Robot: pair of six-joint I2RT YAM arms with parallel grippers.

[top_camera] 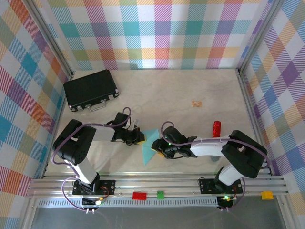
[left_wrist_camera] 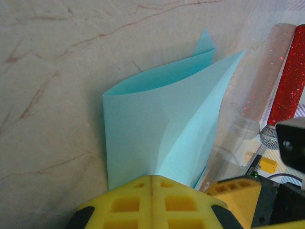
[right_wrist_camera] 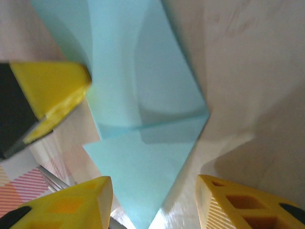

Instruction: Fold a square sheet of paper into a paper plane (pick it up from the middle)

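Note:
The light turquoise-blue sheet of paper (top_camera: 149, 145) lies between the two grippers near the front middle of the table, folded into a pointed, layered shape. My left gripper (top_camera: 139, 137) is shut on its left edge. In the left wrist view the yellow pads (left_wrist_camera: 128, 202) meet with the paper (left_wrist_camera: 162, 124) rising out of them, one flap lifted. My right gripper (top_camera: 157, 147) is open at the paper's right side. In the right wrist view the paper's point (right_wrist_camera: 143, 162) lies between the right gripper's (right_wrist_camera: 152, 210) spread fingers without touching them.
A black case (top_camera: 90, 89) sits at the back left. A small tan scrap (top_camera: 196, 103) lies mid-table, and a red glitter marker (top_camera: 217, 129) lies just behind the right arm, its body (left_wrist_camera: 288, 86) showing in the left wrist view. Checked walls enclose the table.

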